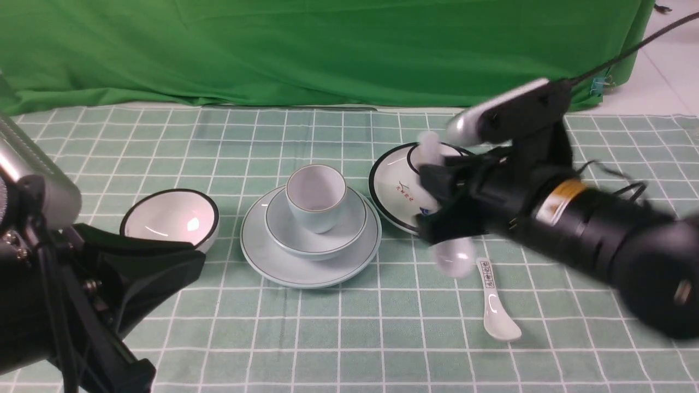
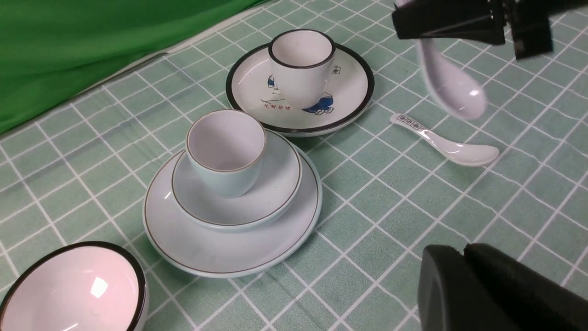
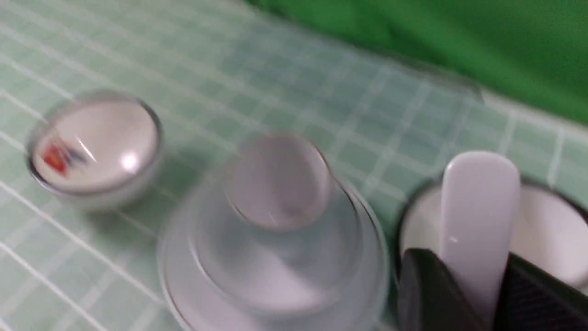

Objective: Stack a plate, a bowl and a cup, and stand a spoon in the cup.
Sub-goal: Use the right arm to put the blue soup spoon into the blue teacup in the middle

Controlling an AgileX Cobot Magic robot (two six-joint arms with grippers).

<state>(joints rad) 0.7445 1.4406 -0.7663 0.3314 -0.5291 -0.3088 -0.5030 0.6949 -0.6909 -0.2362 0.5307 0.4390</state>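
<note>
Right gripper [image 1: 437, 202] is closed on the spoon [image 1: 457, 259], jaws pinched across the handle. The scoop end hangs below the fingers and the handle tip pokes out above them. The spoon is off the cloth and clear of everything. The view is motion-blurred, so I can't tell the exact grip depth.

From the hand, the cup [image 1: 317, 196] is to its left and lower. It sits upright in the bowl [image 1: 355, 224], and the bowl sits on the plate [image 1: 273, 262]. The stack looks done, so I judge only the spoon is left.

Right behind the hand are the black-rim plate [image 1: 393, 185] and the black-rim cup [image 2: 301, 64] standing on it. That is the wrong set. Just below the hand, on the cloth, lies the printed-handle spoon [image 1: 497, 311]. Ignore it.

How I'd run it:
- Stay at this height or go a bit higher while moving left, so the scoop clears the cup rim.
- Centre the scoop over the cup mouth before lowering.
- Lower straight and slow until the scoop is near the cup floor.
- Let the handle lean onto the rim, then release.
- Don't open high. The cup is small and only rests loose in the bowl, so a dropped or side-pushed spoon could tip it.
- Withdraw upward, not sideways, so the fingers don't drag the handle.

Left gripper [image 2: 464, 271] is high, well apart from the stack and nearest the black-rim bowl [image 1: 172, 215]. It holds nothing that I can see, and it is nearly shut. I'd keep it out of the way.
</note>
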